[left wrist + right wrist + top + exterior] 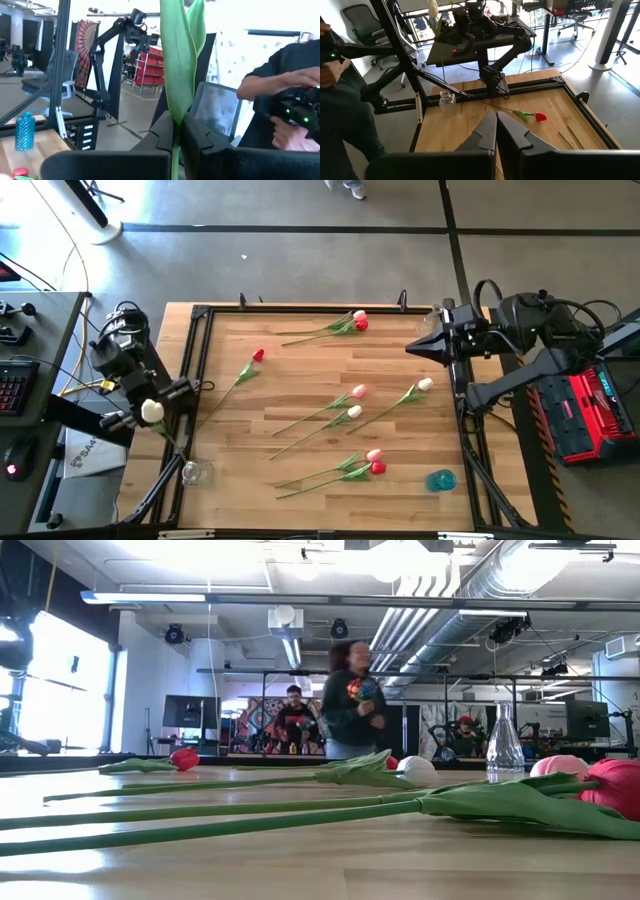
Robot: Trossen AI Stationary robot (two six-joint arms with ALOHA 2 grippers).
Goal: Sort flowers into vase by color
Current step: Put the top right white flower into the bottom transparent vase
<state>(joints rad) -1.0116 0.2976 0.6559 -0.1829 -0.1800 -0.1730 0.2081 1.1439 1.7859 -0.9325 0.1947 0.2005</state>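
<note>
Overhead, a wooden surface (300,380) with a black frame holds tulips scattered across it. The left tool (160,408), raised over the surface's left edge, is clamped on the stem of a white tulip (151,411); in its wrist view a green leaf (180,60) rises between the closed fingers (200,140). A clear vase (193,472) stands at the near left corner, just beside that tool. The right tool (412,347) hangs over the far right edge, fingers shut and holding nothing. A red tulip (257,356) lies left of centre. A blue vase (441,479) stands near the right corner.
</note>
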